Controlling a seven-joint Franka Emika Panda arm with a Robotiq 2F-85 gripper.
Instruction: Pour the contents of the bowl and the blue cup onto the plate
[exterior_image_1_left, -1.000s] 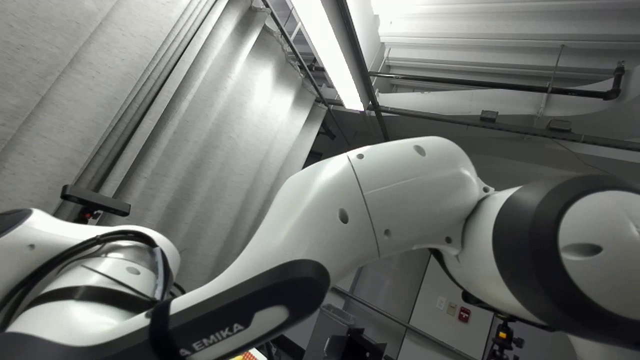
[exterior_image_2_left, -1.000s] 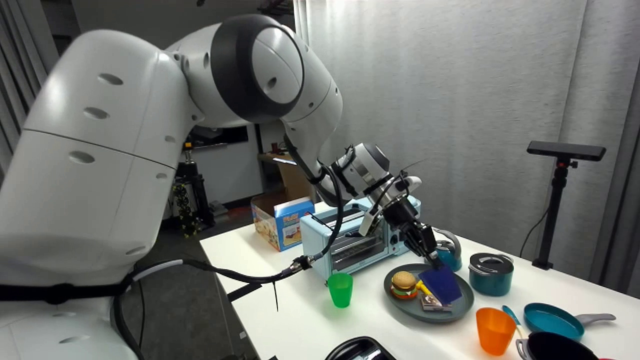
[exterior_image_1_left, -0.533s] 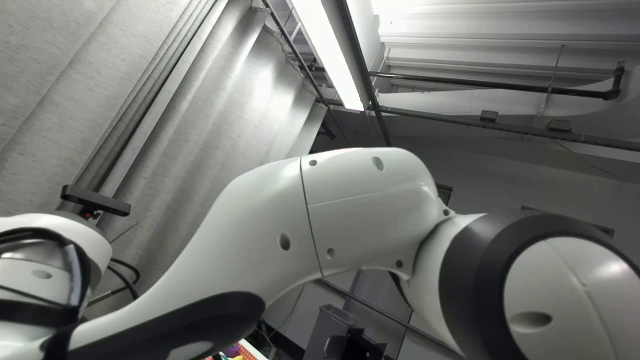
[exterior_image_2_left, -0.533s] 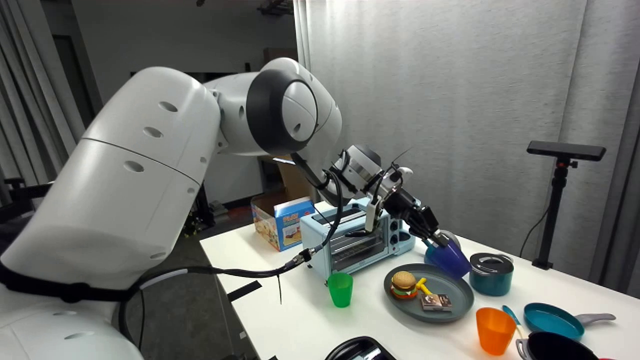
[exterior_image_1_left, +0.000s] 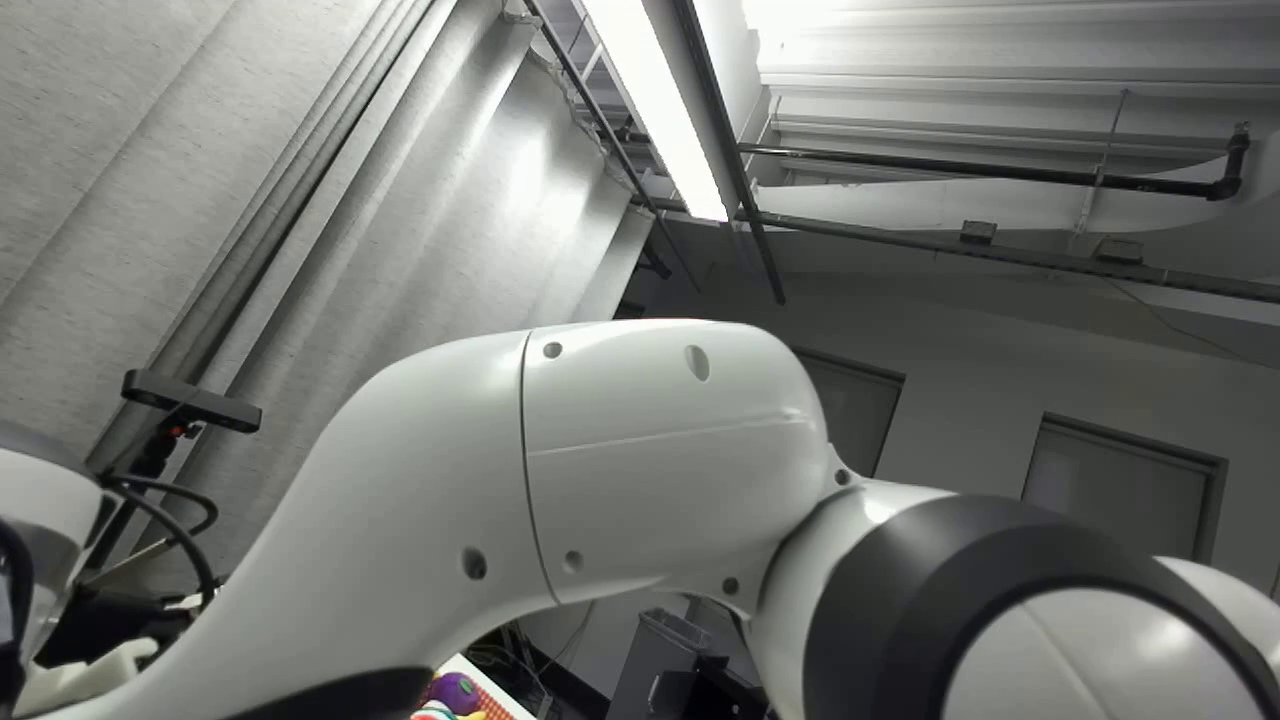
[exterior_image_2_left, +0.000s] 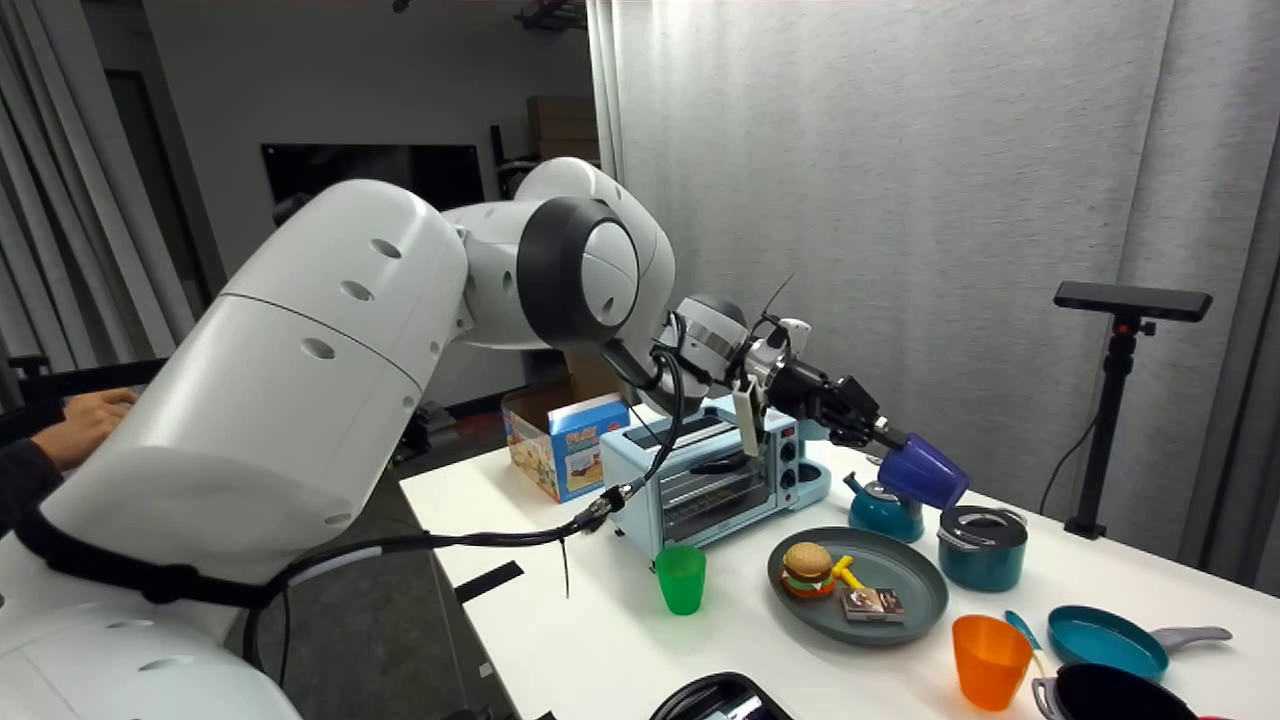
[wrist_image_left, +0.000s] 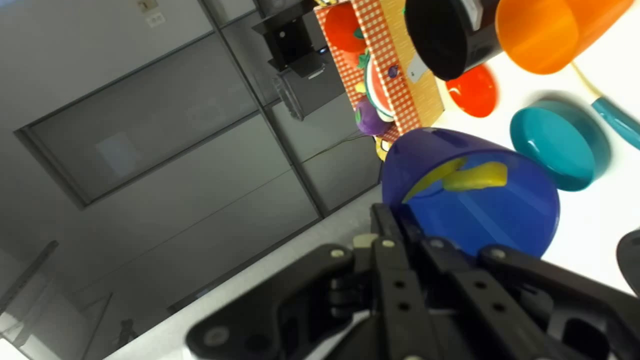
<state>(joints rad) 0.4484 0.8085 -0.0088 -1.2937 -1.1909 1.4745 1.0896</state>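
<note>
Picture box (exterior_image_2_left: 590, 455): one, on the white table (exterior_image_2_left: 630, 650); in an exterior view we place it at 9 o'clock from the claw (exterior_image_2_left: 893, 437).
Green cup (exterior_image_2_left: 681, 582): one, upright, 8 o'clock from the claw, well apart.
Toaster oven (exterior_image_2_left: 700, 500): one, pale blue, between 8 and 9 o'clock from the claw.
Plate (exterior_image_2_left: 912, 575): one, grey, 6 o'clock from the claw; on it we count a toy burger (exterior_image_2_left: 808, 562) at its 10 o'clock, a yellow toy (exterior_image_2_left: 842, 566) near its middle, a small box (exterior_image_2_left: 873, 604) at its 5 o'clock.
Claw: gripping the blue cup (exterior_image_2_left: 922, 472) by its rim; in the wrist view its fingers (wrist_image_left: 385, 222) are blurred.
Blue cup: one, held clear of the table, touching the fingers, its body between 4 and 5 o'clock from the claw and at 1 o'clock from the plate; tilted, mouth toward the claw, base toward 4 o'clock.
Yellow contents (wrist_image_left: 477, 176): inside the blue cup, as we see in the wrist view; number, we cannot tell.
Lidded pot (exterior_image_2_left: 982, 562): one, teal, 5 o'clock from the claw.
Orange cup (exterior_image_2_left: 990, 660): one, upright, 5 o'clock from the claw, farther out.
</note>
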